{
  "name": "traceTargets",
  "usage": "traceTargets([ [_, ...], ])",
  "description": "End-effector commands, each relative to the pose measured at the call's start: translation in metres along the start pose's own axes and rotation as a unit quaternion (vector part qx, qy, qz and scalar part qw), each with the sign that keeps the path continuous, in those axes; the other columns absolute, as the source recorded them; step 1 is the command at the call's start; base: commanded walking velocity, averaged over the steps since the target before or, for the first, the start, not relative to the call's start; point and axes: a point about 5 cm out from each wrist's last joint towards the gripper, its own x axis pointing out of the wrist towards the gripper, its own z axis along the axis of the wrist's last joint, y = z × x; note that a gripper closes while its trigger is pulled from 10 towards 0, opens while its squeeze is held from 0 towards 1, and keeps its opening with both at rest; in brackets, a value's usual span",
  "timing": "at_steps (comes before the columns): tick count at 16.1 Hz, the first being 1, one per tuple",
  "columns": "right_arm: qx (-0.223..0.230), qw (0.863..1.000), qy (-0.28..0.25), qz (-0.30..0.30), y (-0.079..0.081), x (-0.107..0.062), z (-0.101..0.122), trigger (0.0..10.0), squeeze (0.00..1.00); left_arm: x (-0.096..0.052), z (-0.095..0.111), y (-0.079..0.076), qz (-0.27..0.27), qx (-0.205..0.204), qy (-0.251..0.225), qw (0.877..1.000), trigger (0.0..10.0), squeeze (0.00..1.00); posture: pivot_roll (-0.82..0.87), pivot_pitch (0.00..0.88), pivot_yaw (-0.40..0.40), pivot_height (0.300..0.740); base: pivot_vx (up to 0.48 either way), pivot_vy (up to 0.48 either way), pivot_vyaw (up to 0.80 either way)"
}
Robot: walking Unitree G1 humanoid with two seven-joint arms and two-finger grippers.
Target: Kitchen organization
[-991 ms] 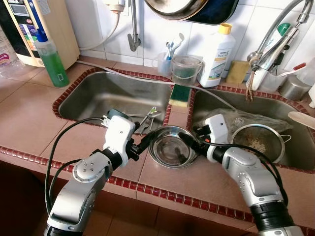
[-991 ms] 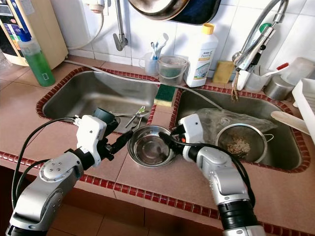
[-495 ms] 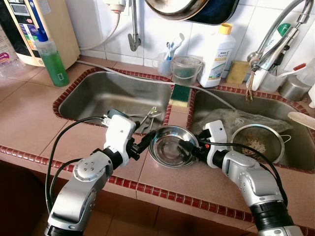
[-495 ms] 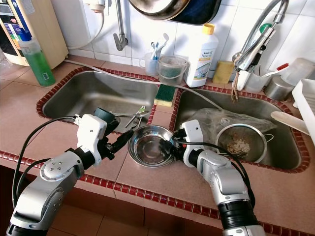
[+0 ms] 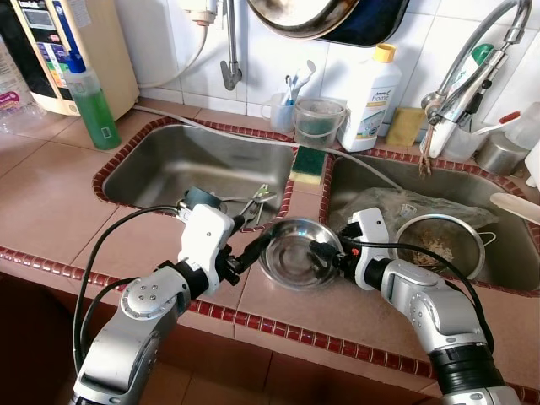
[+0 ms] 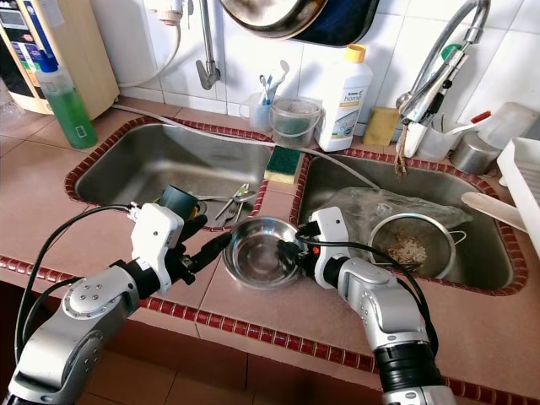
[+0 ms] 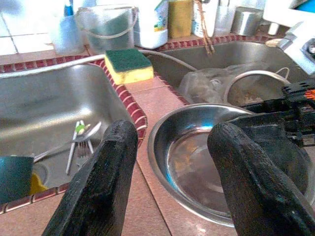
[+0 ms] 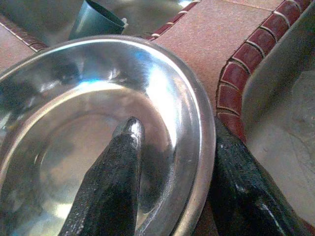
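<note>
A steel bowl (image 5: pixel 294 253) sits flat on the tiled counter strip between the two sinks. My right gripper (image 5: pixel 326 251) is open around the bowl's right rim (image 8: pixel 197 147), one finger (image 8: pixel 118 182) inside and the other outside. My left gripper (image 5: pixel 256 246) is open beside the bowl's left rim, fingers (image 7: pixel 106 177) spread, with the bowl (image 7: pixel 197 162) just ahead of them and nothing between them.
The left sink (image 5: pixel 169 160) holds cutlery (image 5: pixel 253 202) and a teal cup (image 5: pixel 196 197). A sponge (image 5: pixel 308 164) lies on the divider. In the right sink (image 5: pixel 515 253) are a strainer (image 5: pixel 439 245) and a plastic bag. A green soap bottle (image 5: pixel 89 101) stands far left.
The right gripper slid its fingers over the bowl's right rim. The left gripper reached closer to the bowl's left rim.
</note>
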Motion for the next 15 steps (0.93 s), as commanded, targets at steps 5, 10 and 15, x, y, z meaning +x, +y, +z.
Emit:
traceTargets([
  [5,-0.007,1.0,0.012,-0.022,-0.007,0.001,0.002,0.0,0.0,0.001,0.003,-0.002,-0.002,0.014,-0.004,1.0,10.0,0.0,-0.14,0.011,-0.034,0.736,0.0,0.0,0.0],
  [10,0.009,0.999,-0.039,-0.018,-0.008,-0.002,0.015,0.0,0.0,0.002,0.004,0.002,0.031,0.035,-0.011,0.999,10.0,0.0,-0.14,0.017,-0.037,0.736,0.0,0.0,0.0],
  [15,0.091,0.98,-0.177,0.003,-0.006,-0.009,0.046,0.0,0.0,0.005,0.006,0.03,0.133,0.057,-0.012,0.989,10.0,0.0,-0.14,0.025,-0.029,0.736,0.0,0.0,0.0],
])
